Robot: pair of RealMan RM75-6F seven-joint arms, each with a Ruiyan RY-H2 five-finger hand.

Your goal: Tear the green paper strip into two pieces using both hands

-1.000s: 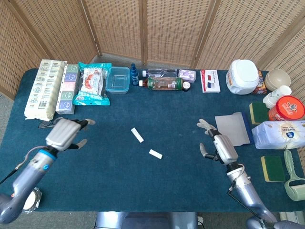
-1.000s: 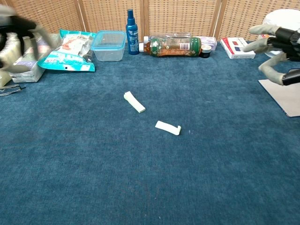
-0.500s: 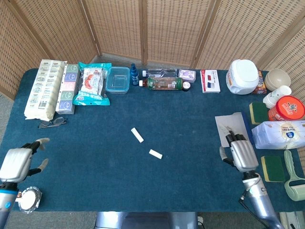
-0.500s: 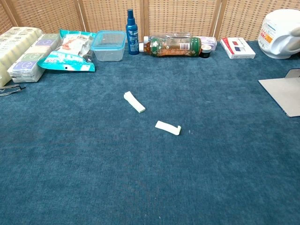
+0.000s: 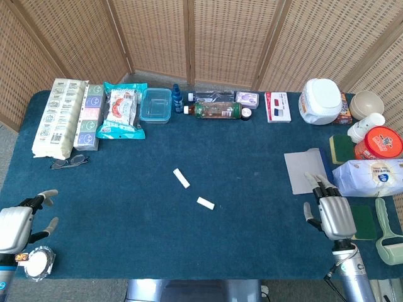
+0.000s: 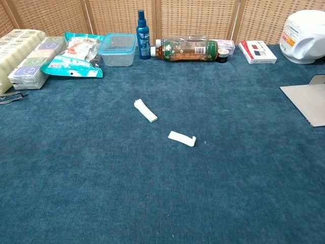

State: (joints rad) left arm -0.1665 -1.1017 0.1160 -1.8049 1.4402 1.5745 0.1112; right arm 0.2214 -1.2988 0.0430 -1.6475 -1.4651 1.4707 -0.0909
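Pale green, nearly white, the paper strip lies in 2 pieces on the blue cloth of the table, near its middle. The upper piece lies slantwise; the lower piece lies just to the right and nearer the robot, apart from the first, 1 end curled up in the chest view. Neither hand touches them.

The left hand hovers at the near left corner, back up, its fingers spread and holding nothing, beside a small round foil-like thing. The right hand hangs near the right edge, back up, fingers fairly straight and empty, just below a grey sheet and beside a green sponge. Neither hand shows in the chest view.

Along the far edge stand a clear box, a lying bottle and a white jar.
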